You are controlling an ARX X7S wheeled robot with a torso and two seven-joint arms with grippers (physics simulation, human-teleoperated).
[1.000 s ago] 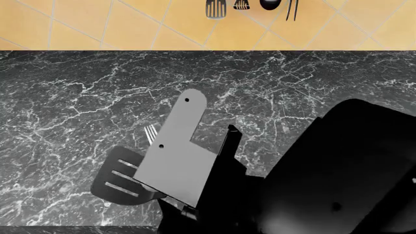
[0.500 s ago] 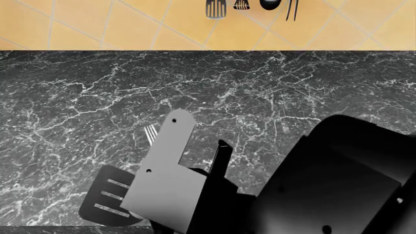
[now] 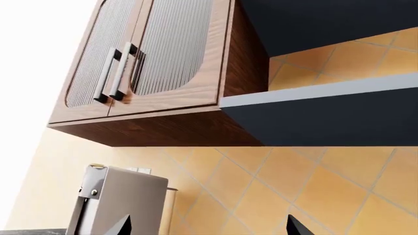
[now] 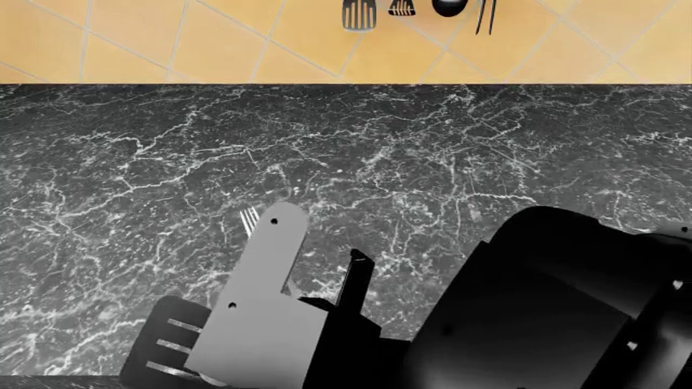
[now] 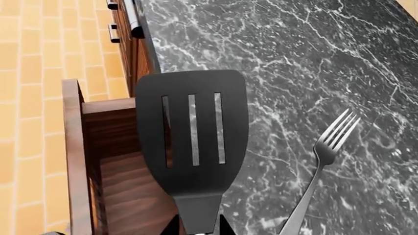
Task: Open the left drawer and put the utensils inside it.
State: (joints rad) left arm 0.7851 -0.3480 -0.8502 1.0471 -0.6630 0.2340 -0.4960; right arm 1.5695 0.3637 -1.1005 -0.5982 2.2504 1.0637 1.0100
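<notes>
In the right wrist view my right gripper [image 5: 197, 230] is shut on the neck of the black slotted spatula [image 5: 193, 127]. The spatula's head hangs over the counter's front edge, partly above the open left drawer [image 5: 124, 186], whose reddish-brown inside shows below it. The silver fork [image 5: 326, 147] lies flat on the black marble counter [image 5: 294, 73], beside the spatula and apart from it. From the head view the spatula head [image 4: 162, 348] sits at the counter's near edge and only the fork's tines [image 4: 251, 219] show past the gripper. My left gripper [image 3: 209, 231] is open, pointing up at the wall, holding nothing.
Small dark tools [image 4: 416, 10] hang on the yellow tiles behind the counter. My bulky black right arm [image 4: 552, 308] covers the near right of the counter. A wooden wall cabinet [image 3: 156, 63] and a grey appliance [image 3: 121, 200] show in the left wrist view. Another silver bar handle [image 5: 134, 19] lies further along the cabinet front.
My right gripper has drawn back toward the counter's near edge with the spatula in it, and the spatula head has slid lower and left in the head view. The fork has stayed put.
</notes>
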